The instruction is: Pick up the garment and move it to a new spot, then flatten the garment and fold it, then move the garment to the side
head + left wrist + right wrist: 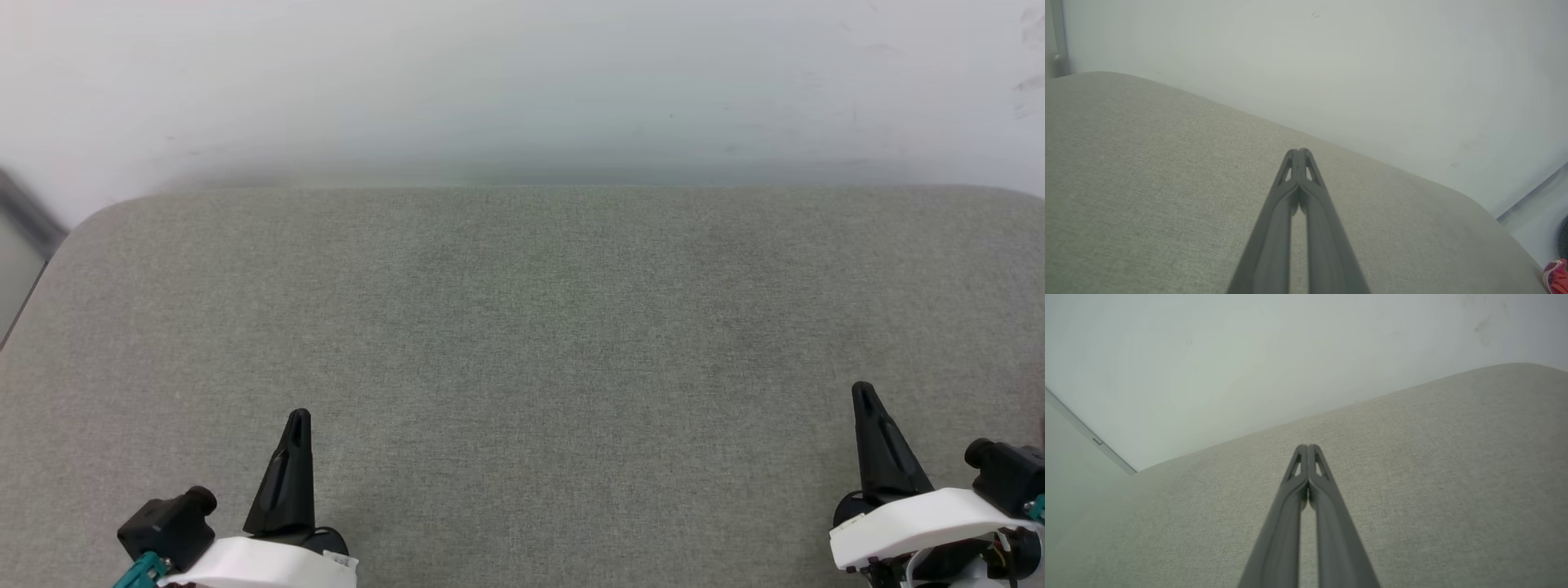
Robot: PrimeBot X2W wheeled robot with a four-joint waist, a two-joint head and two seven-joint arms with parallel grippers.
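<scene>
My left gripper (299, 416) rests at the lower left of the head view, shut with nothing in it; its wrist view shows the two dark fingertips pressed together (1299, 153) above the grey cloth. At the lower right my right gripper (862, 390) is likewise shut and empty, tips touching (1307, 448). A small scrap of the red garment (1556, 277) with white trim peeks in at the bottom right corner of the left wrist view, past the surface's edge; the rest of it is out of view.
A wide grey fabric-covered surface (522, 343) with rounded far corners spreads before me. A pale wall (522, 82) rises right behind its far edge. A dark strip (28, 214) runs down at the far left.
</scene>
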